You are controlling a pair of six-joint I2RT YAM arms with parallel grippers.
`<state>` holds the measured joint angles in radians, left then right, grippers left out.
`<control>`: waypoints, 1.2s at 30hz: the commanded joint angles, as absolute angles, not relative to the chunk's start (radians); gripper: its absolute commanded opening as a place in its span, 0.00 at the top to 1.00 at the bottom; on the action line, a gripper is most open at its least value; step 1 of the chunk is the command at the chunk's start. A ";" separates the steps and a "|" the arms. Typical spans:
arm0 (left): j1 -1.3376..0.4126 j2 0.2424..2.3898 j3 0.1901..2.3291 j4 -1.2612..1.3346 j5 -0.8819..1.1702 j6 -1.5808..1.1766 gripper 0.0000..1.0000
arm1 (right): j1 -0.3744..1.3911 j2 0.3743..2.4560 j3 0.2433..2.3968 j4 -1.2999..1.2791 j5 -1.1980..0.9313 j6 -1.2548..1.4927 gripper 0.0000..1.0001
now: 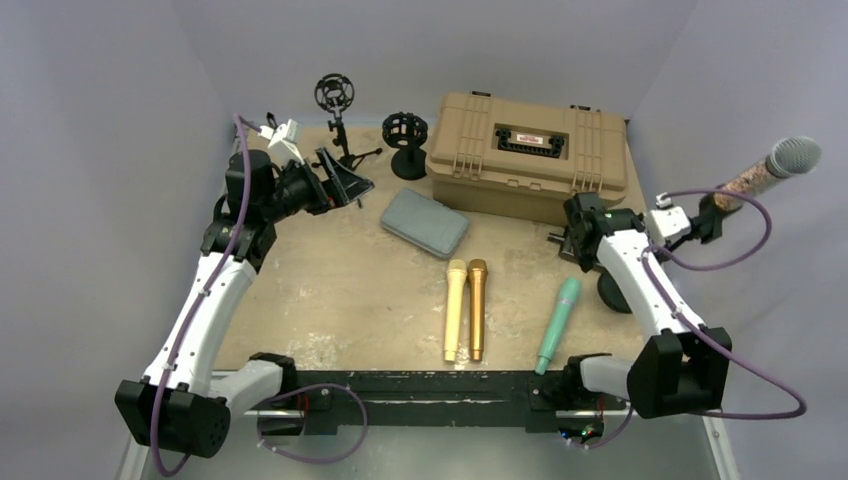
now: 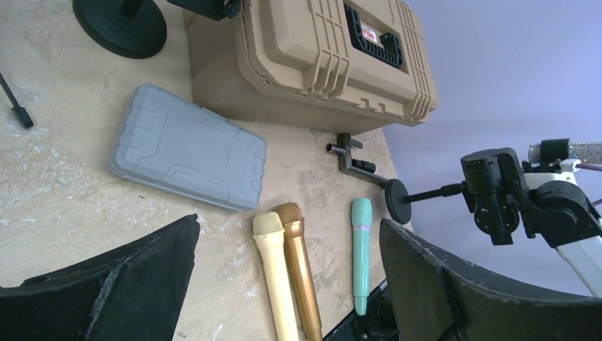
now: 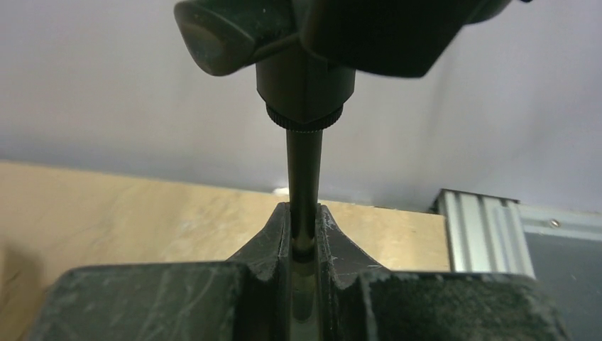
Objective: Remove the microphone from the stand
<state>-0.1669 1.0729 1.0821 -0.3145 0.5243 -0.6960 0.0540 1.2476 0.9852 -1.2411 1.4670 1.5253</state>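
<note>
Microphone with silver mesh head and glittering body (image 1: 775, 168): just beyond my right gripper (image 3: 303, 241), jaws clamped on the thin black stand rod (image 3: 304, 163); my left gripper (image 2: 287, 224) gapes wide, empty.

microphone (image 1: 775, 165) grille uppermost, raised at 2 o'clock beyond table edge | right gripper (image 1: 712, 215) just below its handle | stand (image 1: 608, 293) base at 3 o'clock, partly behind right arm | left gripper (image 1: 352, 185) jaws spread, 10 o'clock | tan case (image 1: 530, 150) 12–1 o'clock | grey pouch (image 1: 425, 222) centre | cream mic (image 1: 455, 310), gold mic (image 1: 477, 308) side by side, 6 o'clock | teal mic (image 1: 557, 325) 5 o'clock
</note>
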 commanded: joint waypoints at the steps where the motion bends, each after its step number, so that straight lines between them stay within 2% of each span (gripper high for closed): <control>1: -0.170 1.074 1.081 -0.283 0.525 -0.690 0.06 | 0.217 1.223 1.099 -1.252 1.744 1.390 1.00; 11: -0.138 1.096 1.077 -0.269 0.543 -0.706 0.06 | 0.743 1.201 1.203 -1.267 1.740 1.384 1.00; 17: -0.098 1.109 1.071 -0.266 0.536 -0.705 0.05 | 1.063 1.355 1.363 -1.260 1.741 1.472 1.00; 21: -0.075 1.115 1.074 -0.274 0.529 -0.692 0.05 | 1.203 1.501 1.453 -1.261 1.741 1.550 1.00; 27: -0.078 1.087 1.105 -0.290 0.569 -0.632 0.05 | 1.312 1.801 1.657 -1.259 1.743 1.605 1.00; 36: -0.077 0.933 1.072 -0.382 0.468 -0.579 0.05 | 1.371 2.026 1.643 -1.265 1.741 1.764 1.00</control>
<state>-0.0807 0.9939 1.0798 -0.3660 0.5018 -0.6285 1.3594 2.0258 1.6367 -1.2388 1.5040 1.6608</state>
